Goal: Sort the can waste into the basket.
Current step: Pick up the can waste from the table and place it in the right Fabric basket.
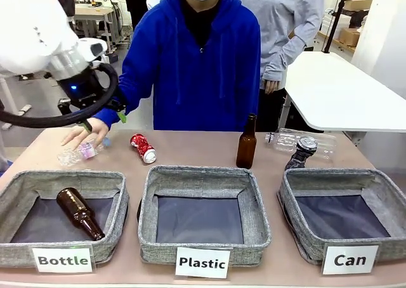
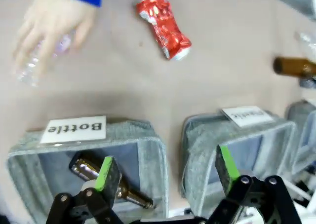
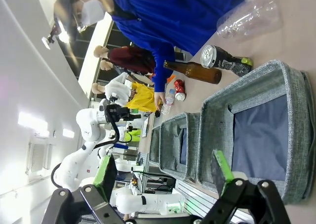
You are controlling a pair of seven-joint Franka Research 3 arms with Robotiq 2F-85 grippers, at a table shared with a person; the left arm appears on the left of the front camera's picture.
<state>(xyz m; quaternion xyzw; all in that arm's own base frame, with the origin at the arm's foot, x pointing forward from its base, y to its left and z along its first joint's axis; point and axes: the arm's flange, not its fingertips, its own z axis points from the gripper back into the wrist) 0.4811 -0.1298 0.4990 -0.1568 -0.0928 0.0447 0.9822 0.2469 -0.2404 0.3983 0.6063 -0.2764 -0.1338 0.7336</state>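
**Two crushed cans wait on the table while both robot grippers hang released by the sorting baskets.**

From left: the left gripper, jaws spread and holding nothing, hovers over the "Bottle" basket, where a brown bottle lies. Behind it a person's hand rests on a clear plastic bottle. A crushed red can lies behind the "Plastic" basket, and an upright bottle stands near it. A dark can sits just behind the "Can" basket at far right. The right gripper, jaws likewise parted, hangs near that basket's front edge.
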